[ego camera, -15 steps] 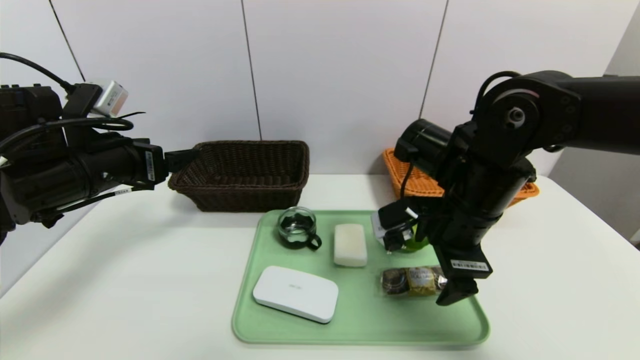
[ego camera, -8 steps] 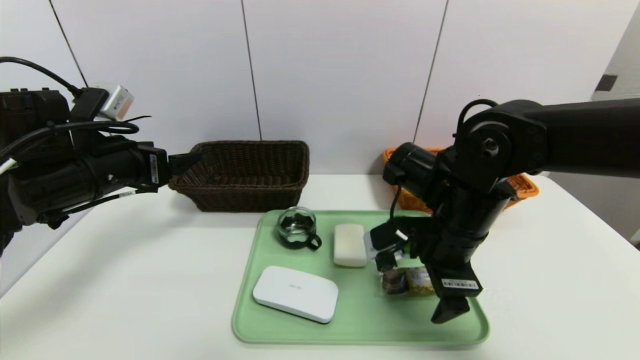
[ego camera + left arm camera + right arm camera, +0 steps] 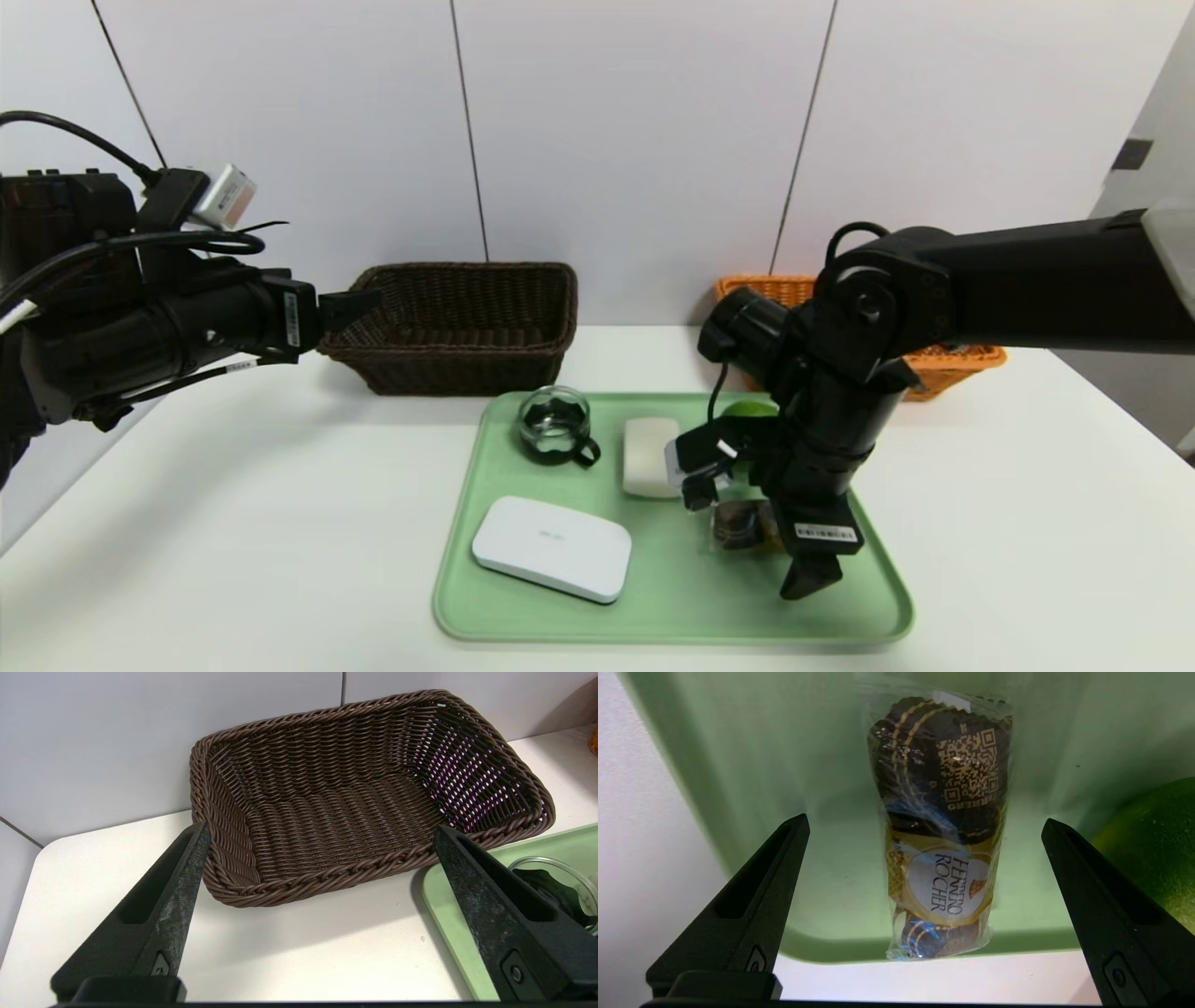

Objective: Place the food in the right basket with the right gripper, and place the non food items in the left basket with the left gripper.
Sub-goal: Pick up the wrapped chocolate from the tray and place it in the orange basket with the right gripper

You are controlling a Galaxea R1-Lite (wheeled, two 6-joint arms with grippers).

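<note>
Lower and further toward the tray's middle than a moment ago, my right hand [image 3: 926, 817] has come down over the chocolate pack [image 3: 945, 816], its fingers spread wide on either side, gripping nothing. The pack lies on the green tray [image 3: 681, 634], toward its right edge. Just beside the hand, nearer the tray's back edge, sits a green lime [image 3: 750, 409]. Picking up the pack seems to be the step in hand; next I judge I must lower a little, then close across its narrow width. Also on the tray: a white bar [image 3: 651, 456] near the middle of the back edge, a glass cup [image 3: 555, 425] by the back left corner, a flat white case [image 3: 553, 549] toward the front left. Beyond, along the bench's [image 3: 233, 523] back edge, stand a dark brown basket [image 3: 448, 367] on the left, my open, unladen left hand [image 3: 322, 830] beside it, and an orange basket [image 3: 952, 369] on the right.
</note>
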